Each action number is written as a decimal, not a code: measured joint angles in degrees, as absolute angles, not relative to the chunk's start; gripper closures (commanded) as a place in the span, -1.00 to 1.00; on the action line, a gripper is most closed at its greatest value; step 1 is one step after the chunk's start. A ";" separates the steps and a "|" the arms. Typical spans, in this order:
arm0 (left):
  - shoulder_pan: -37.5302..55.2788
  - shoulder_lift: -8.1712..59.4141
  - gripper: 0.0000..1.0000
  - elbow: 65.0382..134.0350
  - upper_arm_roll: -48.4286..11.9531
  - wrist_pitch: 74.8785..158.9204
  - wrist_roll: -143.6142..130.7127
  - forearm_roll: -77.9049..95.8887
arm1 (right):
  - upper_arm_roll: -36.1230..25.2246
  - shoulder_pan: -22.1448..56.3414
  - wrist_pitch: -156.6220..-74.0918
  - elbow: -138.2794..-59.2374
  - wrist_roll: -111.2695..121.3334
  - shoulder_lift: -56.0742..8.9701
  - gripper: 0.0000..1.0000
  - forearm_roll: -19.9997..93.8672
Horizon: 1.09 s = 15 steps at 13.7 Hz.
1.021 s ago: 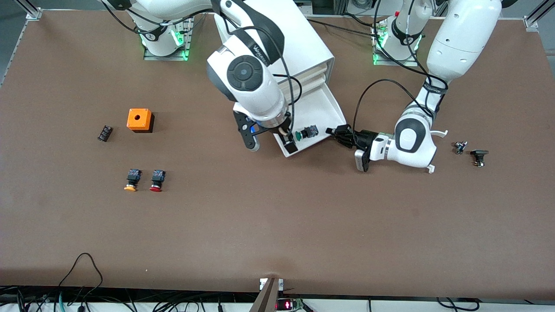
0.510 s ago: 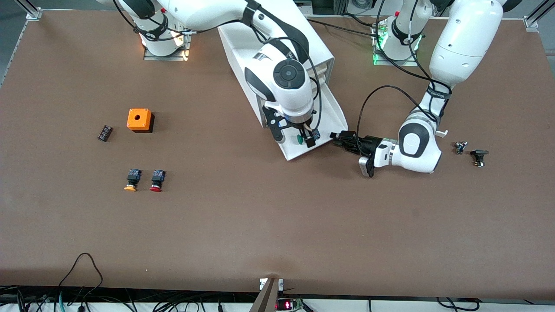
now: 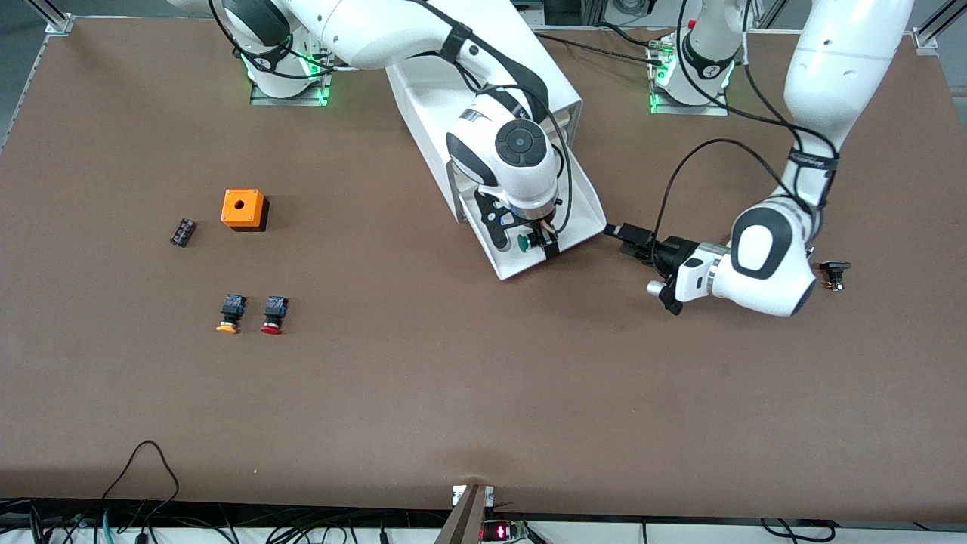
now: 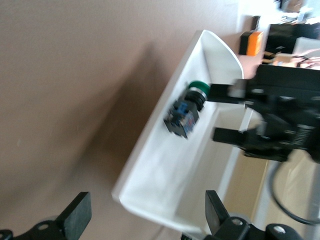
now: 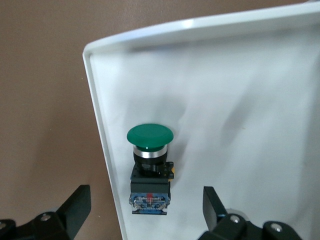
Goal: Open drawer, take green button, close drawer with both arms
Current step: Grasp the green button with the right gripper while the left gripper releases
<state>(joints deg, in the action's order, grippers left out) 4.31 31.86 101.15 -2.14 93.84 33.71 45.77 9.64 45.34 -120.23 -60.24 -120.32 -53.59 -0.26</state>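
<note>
Right jaws (image 3: 531, 244) (spread wide) have lowered over button (image 3: 523, 242).

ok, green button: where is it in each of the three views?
Front view: the green button lies in the open drawer near its front edge, under the right gripper, whose jaws are open.
Left wrist view: green button against the drawer's side wall, the right gripper above it.
Right wrist view: green button, centred, lying on its side.
Shared landmark: the drawer's white rim.
</note>
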 measured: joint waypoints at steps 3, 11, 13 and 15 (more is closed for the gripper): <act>4.32 28.66 -1.00 95.68 -2.16 88.80 22.52 36.42 | 9.59 45.95 -121.52 -60.24 -120.59 -55.11 -0.49 -0.27; 5.11 25.99 -1.00 79.60 -3.13 75.00 4.05 16.68 | 9.35 46.21 -122.03 -59.66 -120.59 -55.70 1.00 -1.43; 5.37 24.83 -1.00 76.35 -3.23 73.30 2.90 11.24 | 9.04 46.20 -121.71 -59.26 -120.57 -55.68 1.00 -1.44; 6.29 23.83 -1.00 73.95 -3.28 72.19 2.80 4.69 | 8.85 45.91 -120.05 -58.41 -120.15 -55.27 1.00 -1.47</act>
